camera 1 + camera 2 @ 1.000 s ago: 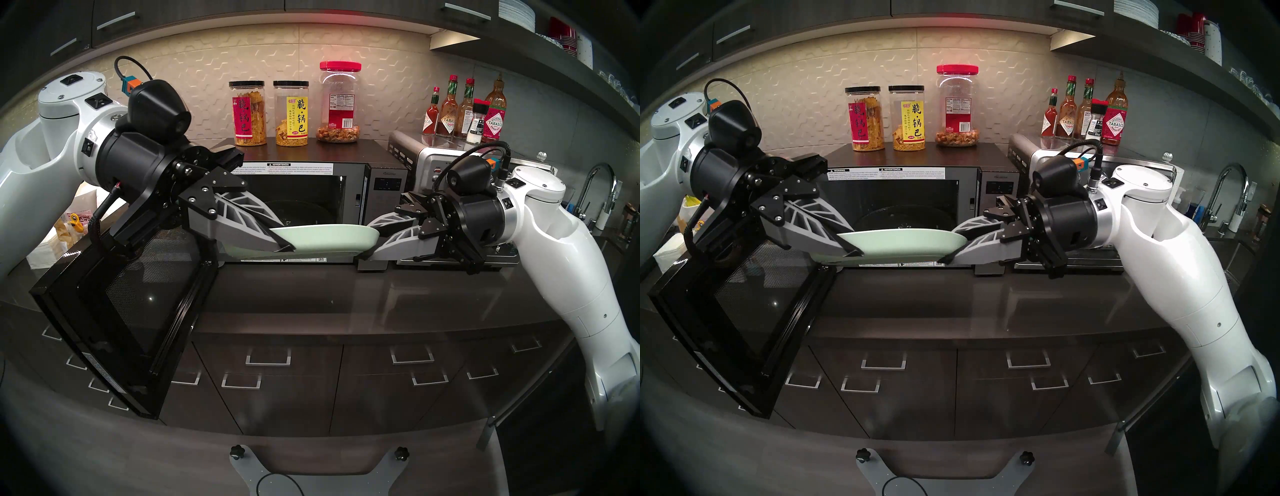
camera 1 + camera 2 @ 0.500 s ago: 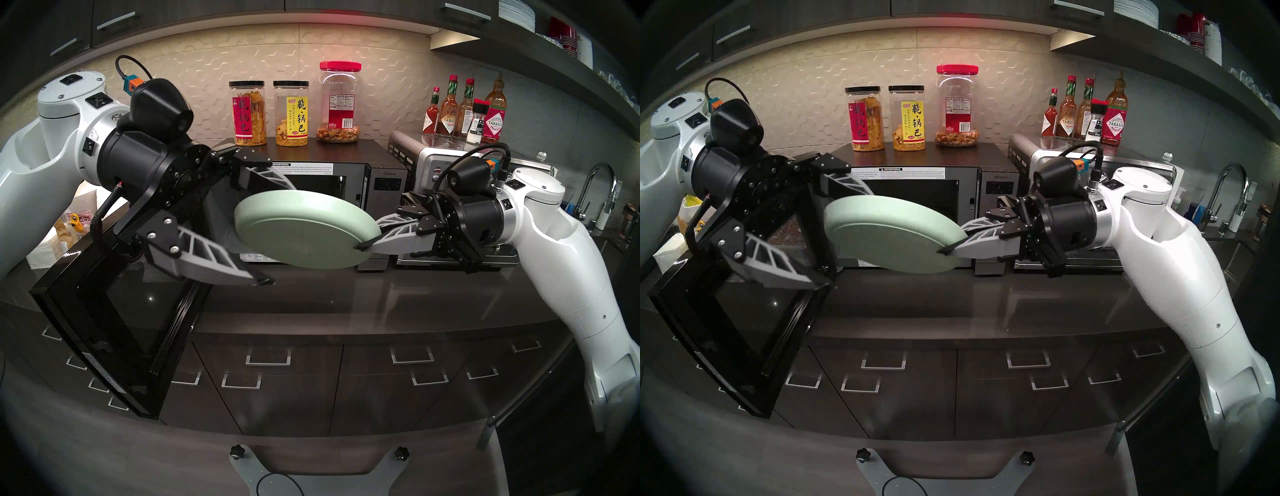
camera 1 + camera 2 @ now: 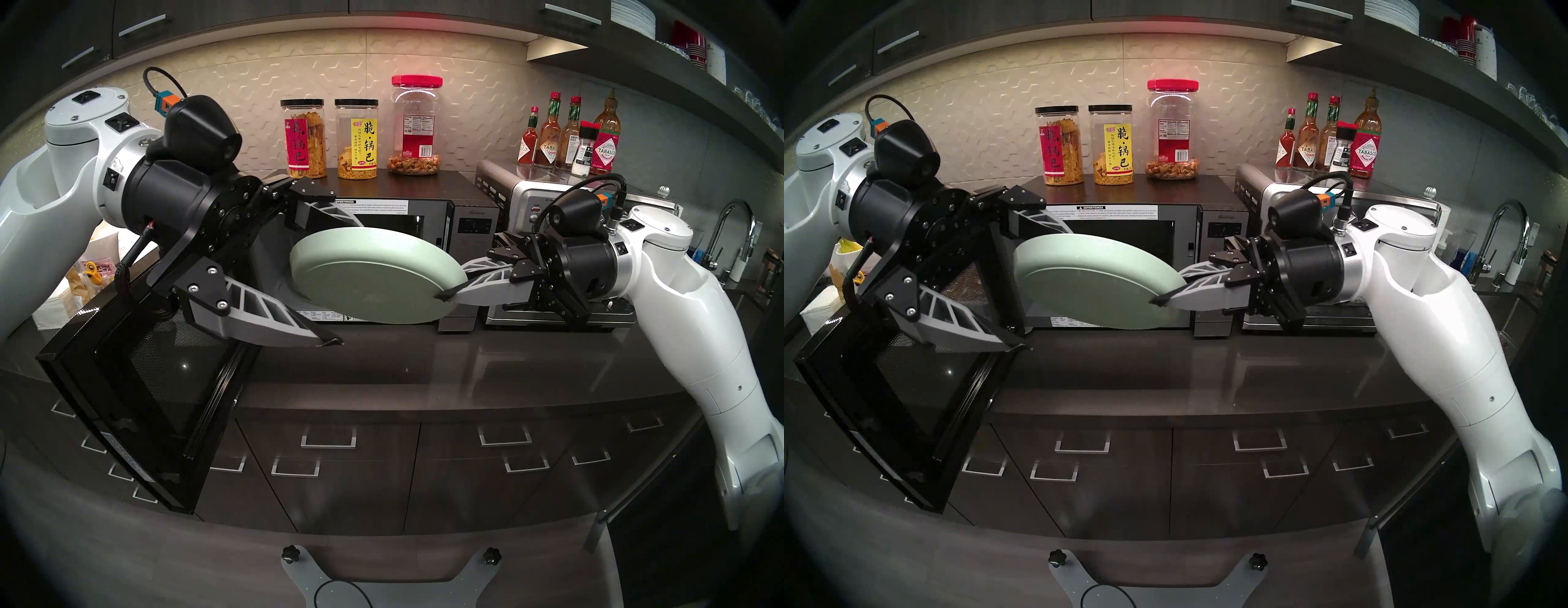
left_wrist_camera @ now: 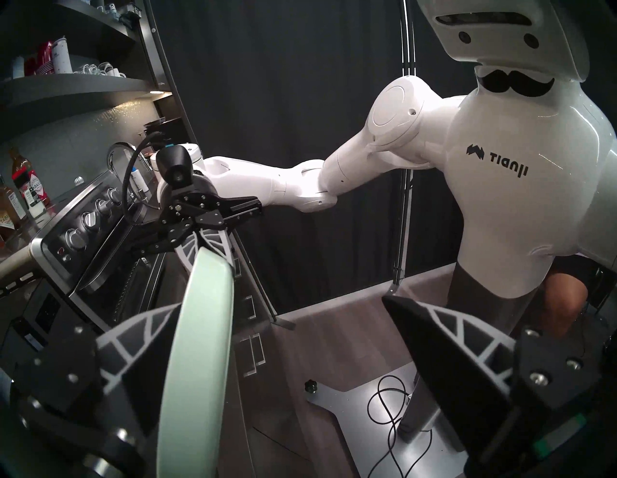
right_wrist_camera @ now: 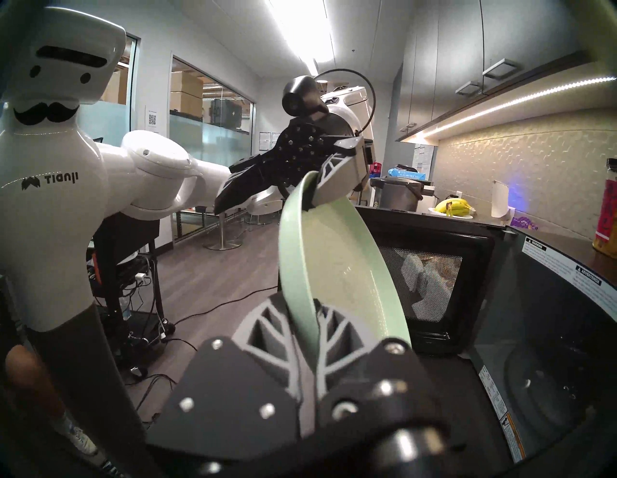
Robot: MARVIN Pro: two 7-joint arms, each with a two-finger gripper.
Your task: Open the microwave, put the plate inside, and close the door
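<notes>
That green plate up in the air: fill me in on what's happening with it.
The right gripper is shut on the rim of the plate, holding it tilted in front of the open microwave. The left gripper stands wide open, one finger behind the plate's top edge and the other below it, so it no longer grips. The door is swung out to the left, and the plate is not yet inside.

Quick tally: one microwave (image 3: pixel 469 220), one door (image 3: pixel 140 399), one mint plate (image 3: pixel 373 278), one toaster oven (image 3: pixel 526 199) at 3 o'clock of the microwave. Three snack jars (image 3: pixel 358 138) on top at 12. Four sauce bottles (image 3: pixel 551 131) plus one shaker (image 3: pixel 584 148) around 2 o'clock. One faucet (image 3: pixel 729 229), two grippers: left gripper (image 3: pixel 339 280), right gripper (image 3: pixel 454 284).
</notes>
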